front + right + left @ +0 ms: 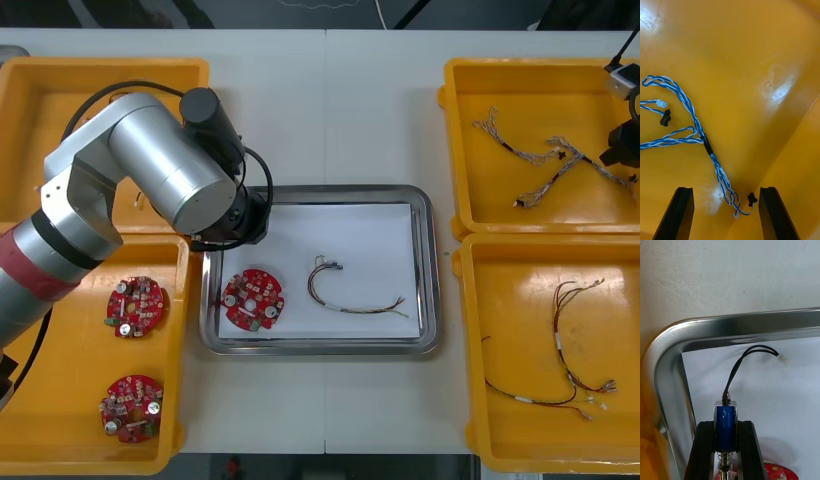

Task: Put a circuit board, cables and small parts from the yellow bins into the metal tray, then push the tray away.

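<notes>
While my left gripper (725, 422) pinches a small metal part (726, 429) above the far-left corner of the metal tray (745, 324), I'd lower before releasing; right gripper (726, 190) hangs spread over a cable (688, 107).

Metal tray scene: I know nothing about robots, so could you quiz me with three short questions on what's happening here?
1. True or false: the metal tray already holds a circuit board.
2. What colours are in the twisted cable under the open right gripper?
3. The left gripper, over the tray's corner, is shut on: A a small metal part with a blue body; B a red cable; C nothing.
Key: 1 true; 2 blue and white; 3 A.
</notes>
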Robot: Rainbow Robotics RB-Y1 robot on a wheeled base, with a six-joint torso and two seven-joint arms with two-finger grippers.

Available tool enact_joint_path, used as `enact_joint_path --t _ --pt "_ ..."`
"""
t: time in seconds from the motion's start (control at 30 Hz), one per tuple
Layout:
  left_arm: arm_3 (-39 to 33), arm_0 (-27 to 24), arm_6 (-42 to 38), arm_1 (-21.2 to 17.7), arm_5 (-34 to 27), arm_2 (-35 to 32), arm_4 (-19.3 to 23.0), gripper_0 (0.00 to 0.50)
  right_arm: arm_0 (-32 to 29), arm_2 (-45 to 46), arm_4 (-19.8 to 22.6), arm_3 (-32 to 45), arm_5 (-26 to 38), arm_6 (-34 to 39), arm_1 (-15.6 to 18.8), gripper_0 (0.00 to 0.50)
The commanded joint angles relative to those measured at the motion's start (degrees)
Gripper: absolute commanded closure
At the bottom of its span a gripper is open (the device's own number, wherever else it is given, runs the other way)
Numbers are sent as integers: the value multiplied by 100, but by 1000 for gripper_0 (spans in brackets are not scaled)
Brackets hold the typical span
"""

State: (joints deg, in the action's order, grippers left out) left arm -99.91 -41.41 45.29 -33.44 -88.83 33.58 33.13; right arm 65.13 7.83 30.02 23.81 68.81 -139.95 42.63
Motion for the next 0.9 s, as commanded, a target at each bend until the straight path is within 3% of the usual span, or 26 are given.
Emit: enact_joint_path --t 0.03,0.17,0.2,0.23,0.27,0.33,0.37,0.67,0.9 --pt "15 -254 -213 110 120 148 -131 500 211 -124 48 -25 -254 -217 -26 0" --pt "15 -228 -240 119 120 166 -140 494 97 -124 109 -25 -491 -217 -97 0" --pt "15 -228 -240 127 120 166 -166 459 53 -124 135 -16 -561 -217 -114 0" --pt "15 -228 -257 136 120 166 -175 306 26 -132 153 -25 -623 -217 -141 0" --pt "15 -228 -275 136 120 166 -193 185 -9 -132 153 -16 -667 -217 -158 0" --pt "6 -228 -301 145 120 166 -201 32 -62 -132 153 -25 -711 -217 -185 0" --pt "6 -228 -310 145 120 166 -219 0 -70 -132 162 -25 -737 -217 -193 0" --pt "-108 -228 -380 145 85 -1 -166 0 -290 -132 302 -25 -878 -191 -246 0" --pt "-468 -272 -354 180 -618 -599 168 0 -466 -167 364 -16 -930 -156 -299 0"
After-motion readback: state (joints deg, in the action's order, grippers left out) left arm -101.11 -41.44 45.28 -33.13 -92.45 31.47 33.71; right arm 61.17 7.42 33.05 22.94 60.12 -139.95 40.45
